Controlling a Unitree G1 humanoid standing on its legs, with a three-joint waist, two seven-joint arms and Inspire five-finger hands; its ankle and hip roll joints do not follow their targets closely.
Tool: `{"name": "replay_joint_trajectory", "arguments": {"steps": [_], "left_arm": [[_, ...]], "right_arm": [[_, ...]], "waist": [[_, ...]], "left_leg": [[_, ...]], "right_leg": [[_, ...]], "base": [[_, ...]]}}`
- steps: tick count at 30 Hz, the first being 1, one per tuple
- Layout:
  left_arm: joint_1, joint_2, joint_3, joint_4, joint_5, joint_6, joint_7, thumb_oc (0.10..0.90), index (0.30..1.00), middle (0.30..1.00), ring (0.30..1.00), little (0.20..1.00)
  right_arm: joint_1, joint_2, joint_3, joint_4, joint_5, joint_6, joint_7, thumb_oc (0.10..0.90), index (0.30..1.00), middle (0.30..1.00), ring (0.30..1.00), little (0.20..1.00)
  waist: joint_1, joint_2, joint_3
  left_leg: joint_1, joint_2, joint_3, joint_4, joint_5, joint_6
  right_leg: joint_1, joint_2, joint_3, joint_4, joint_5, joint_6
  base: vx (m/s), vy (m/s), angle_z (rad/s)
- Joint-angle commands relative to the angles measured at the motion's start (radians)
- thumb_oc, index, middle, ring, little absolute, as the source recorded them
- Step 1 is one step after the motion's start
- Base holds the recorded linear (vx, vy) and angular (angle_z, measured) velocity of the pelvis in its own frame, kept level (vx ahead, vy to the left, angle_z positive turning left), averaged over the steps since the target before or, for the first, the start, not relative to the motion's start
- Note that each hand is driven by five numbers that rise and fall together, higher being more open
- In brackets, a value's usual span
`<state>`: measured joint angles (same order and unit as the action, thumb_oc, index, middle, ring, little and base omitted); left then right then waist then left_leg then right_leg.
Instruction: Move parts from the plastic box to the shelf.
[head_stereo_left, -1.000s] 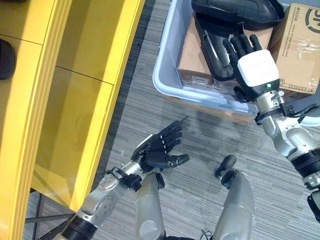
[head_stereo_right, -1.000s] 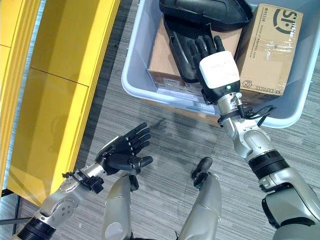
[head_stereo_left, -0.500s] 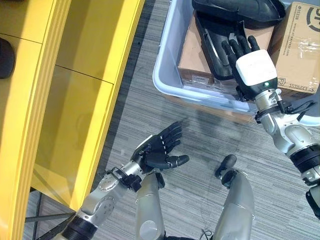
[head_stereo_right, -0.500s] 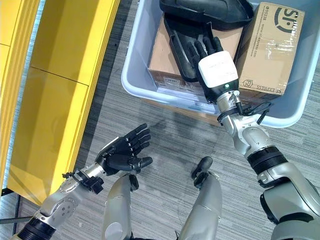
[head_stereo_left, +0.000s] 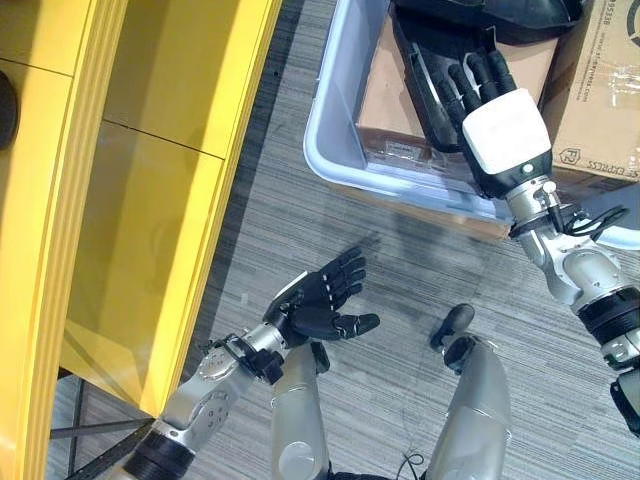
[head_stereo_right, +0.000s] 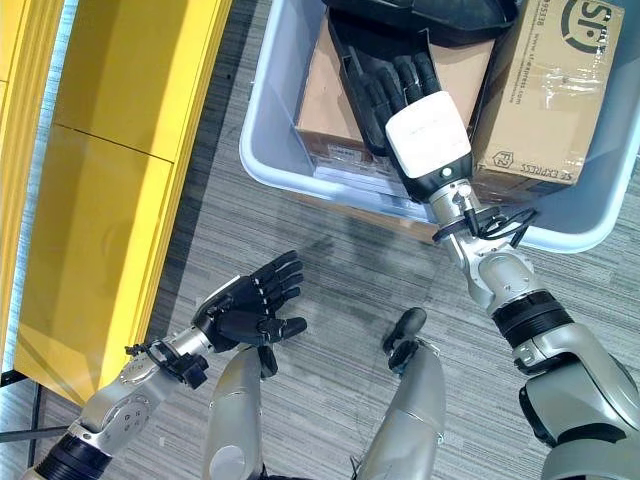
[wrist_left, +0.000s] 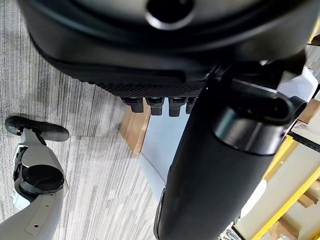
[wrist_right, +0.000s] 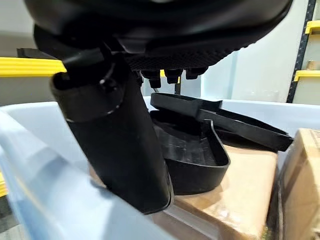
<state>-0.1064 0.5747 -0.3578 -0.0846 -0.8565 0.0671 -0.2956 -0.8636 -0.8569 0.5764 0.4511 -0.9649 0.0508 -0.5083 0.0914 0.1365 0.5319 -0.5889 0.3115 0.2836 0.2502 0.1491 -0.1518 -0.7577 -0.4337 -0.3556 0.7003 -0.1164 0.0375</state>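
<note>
Landmark: plastic box (head_stereo_right: 270, 150), pale grey-blue, on the floor.

Nearest, well short of the box: left hand (head_stereo_left: 322, 300), palm facing inward above the floor, fingers relaxed and spread, holding nothing.

At the box's near wall: right hand (head_stereo_right: 415, 115) reaching over the rim, fingers (head_stereo_left: 470, 80) extended straight, lying over a black tray-like part (wrist_right: 192, 150); nothing clasped yet as far as visible.

Inside the box: black part resting on a flat cardboard carton (head_stereo_right: 325, 95); second black moulded part (head_stereo_left: 480, 12) beyond it at the far side; taped cardboard box (head_stereo_right: 545, 90) beside the hand, robot's right.

Left of the box: yellow shelf (head_stereo_left: 150, 170).

Assessment: part judged a thin moulded plastic shell, light, fairly stiff, smooth and liable to slip. Best hold judged at the raised rim, thumb inside, fingers under the edge.
</note>
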Motion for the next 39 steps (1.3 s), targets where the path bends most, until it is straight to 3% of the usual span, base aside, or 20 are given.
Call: {"name": "replay_joint_trajectory", "arguments": {"steps": [1, 6, 11, 16, 20, 23, 29, 32, 33, 37, 39], "left_arm": [[-0.014, 0.02, -0.019, -0.095, -0.006, -0.039, -0.055, 0.9, 1.0, 1.0, 1.0, 1.0], [-0.02, 0.021, -0.01, -0.098, -0.008, -0.034, -0.057, 0.9, 1.0, 1.0, 1.0, 1.0], [-0.025, 0.024, -0.015, -0.083, 0.007, -0.031, -0.078, 0.9, 1.0, 1.0, 1.0, 1.0], [-0.032, 0.016, -0.015, -0.068, -0.005, -0.062, -0.025, 0.9, 1.0, 1.0, 1.0, 1.0], [-0.045, 0.013, -0.016, -0.064, 0.011, -0.039, -0.051, 0.9, 1.0, 1.0, 1.0, 1.0], [-0.036, 0.014, -0.015, -0.064, 0.009, -0.04, -0.062, 0.9, 1.0, 1.0, 1.0, 1.0], [-0.039, 0.019, -0.013, -0.046, 0.002, -0.052, -0.089, 0.9, 1.0, 1.0, 1.0, 1.0], [-0.031, 0.027, -0.017, -0.056, 0.007, -0.076, -0.107, 0.9, 1.0, 1.0, 1.0, 1.0], [-0.032, 0.03, -0.016, -0.052, 0.008, -0.085, -0.099, 0.9, 1.0, 1.0, 1.0, 1.0], [-0.042, 0.035, -0.014, -0.046, 0.003, -0.088, -0.092, 0.9, 1.0, 1.0, 1.0, 1.0], [-0.048, 0.038, -0.012, -0.046, 0.011, -0.08, -0.098, 0.9, 1.0, 1.0, 1.0, 1.0]], "right_arm": [[-0.134, -0.026, -0.008, -0.004, -0.024, -0.003, -0.103, 0.9, 1.0, 1.0, 1.0, 1.0], [-0.127, -0.028, 0.009, 0.007, 0.081, 0.007, -0.031, 0.9, 1.0, 1.0, 1.0, 1.0], [-0.141, -0.016, 0.013, 0.081, 0.141, 0.007, -0.029, 0.9, 1.0, 1.0, 1.0, 1.0], [-0.164, -0.009, 0.049, 0.121, 0.058, 0.023, -0.055, 0.9, 1.0, 1.0, 1.0, 1.0], [-0.207, -0.018, 0.094, 0.147, -0.026, 0.014, -0.021, 0.9, 1.0, 1.0, 1.0, 1.0], [-0.217, -0.028, 0.132, 0.168, -0.016, 0.023, -0.028, 0.9, 1.0, 1.0, 1.0, 1.0], [-0.25, -0.042, 0.187, 0.2, -0.142, 0.03, 0.019, 0.9, 1.0, 1.0, 1.0, 1.0], [-0.264, -0.051, 0.218, 0.209, -0.099, 0.086, 0.05, 0.9, 1.0, 1.0, 1.0, 1.0], [-0.261, -0.051, 0.219, 0.225, -0.017, 0.105, 0.064, 0.9, 1.0, 1.0, 1.0, 1.0], [-0.258, -0.039, 0.204, 0.26, 0.091, 0.114, 0.098, 0.9, 1.0, 1.0, 1.0, 1.0], [-0.26, -0.031, 0.201, 0.278, 0.077, 0.116, 0.095, 0.9, 1.0, 1.0, 1.0, 1.0]], "waist": [[0.02, 0.039, -0.012], [0.02, 0.039, -0.012], [0.024, 0.045, -0.012], [0.034, 0.049, -0.012], [0.042, 0.056, -0.012], [0.048, 0.06, -0.012], [0.06, 0.062, -0.012], [0.067, 0.063, -0.012], [0.068, 0.061, -0.012], [0.07, 0.061, -0.012], [0.074, 0.061, -0.012]], "left_leg": [[-0.017, 0.051, 0.043, 0.038, -0.115, 0.0], [-0.023, 0.051, 0.043, 0.034, -0.113, 0.0], [-0.033, 0.048, 0.04, 0.042, -0.119, 0.0], [-0.055, 0.049, 0.031, 0.047, -0.115, -0.002], [-0.066, 0.049, 0.029, 0.05, -0.111, -0.005], [-0.074, 0.047, 0.026, 0.052, -0.112, -0.004], [-0.118, 0.047, 0.01, 0.084, -0.121, -0.001], [-0.144, 0.049, 0.0, 0.1, -0.123, 0.0], [-0.153, 0.048, -0.004, 0.107, -0.125, 0.001], [-0.179, 0.049, -0.011, 0.119, -0.129, 0.002], [-0.188, 0.048, -0.013, 0.122, -0.129, 0.001]], "right_leg": [[0.003, 0.02, 0.064, 0.046, -0.12, 0.089], [-0.003, 0.018, 0.065, 0.044, -0.119, 0.091], [-0.013, 0.018, 0.062, 0.041, -0.115, 0.087], [-0.03, 0.017, 0.053, 0.063, -0.129, 0.082], [-0.043, 0.013, 0.045, 0.075, -0.134, 0.077], [-0.05, 0.014, 0.043, 0.08, -0.136, 0.074], [-0.081, 0.008, 0.04, 0.111, -0.149, 0.068], [-0.1, 0.007, 0.037, 0.13, -0.155, 0.065], [-0.107, 0.007, 0.036, 0.136, -0.156, 0.064], [-0.123, 0.008, 0.033, 0.142, -0.158, 0.063], [-0.129, 0.008, 0.031, 0.142, -0.157, 0.062]], "base": [[0.0, 0.0, 0.0], [0.0, 0.0, 0.0], [0.0, 0.0, 0.0], [0.0, -0.021, 0.03], [0.0, -0.017, 0.01], [0.0, 0.0, 0.0], [0.0, 0.0, 0.0], [0.0, -0.029, 0.06], [0.0, -0.016, 0.12], [-0.01, -0.027, 0.06], [-0.02, -0.039, 0.0]]}}
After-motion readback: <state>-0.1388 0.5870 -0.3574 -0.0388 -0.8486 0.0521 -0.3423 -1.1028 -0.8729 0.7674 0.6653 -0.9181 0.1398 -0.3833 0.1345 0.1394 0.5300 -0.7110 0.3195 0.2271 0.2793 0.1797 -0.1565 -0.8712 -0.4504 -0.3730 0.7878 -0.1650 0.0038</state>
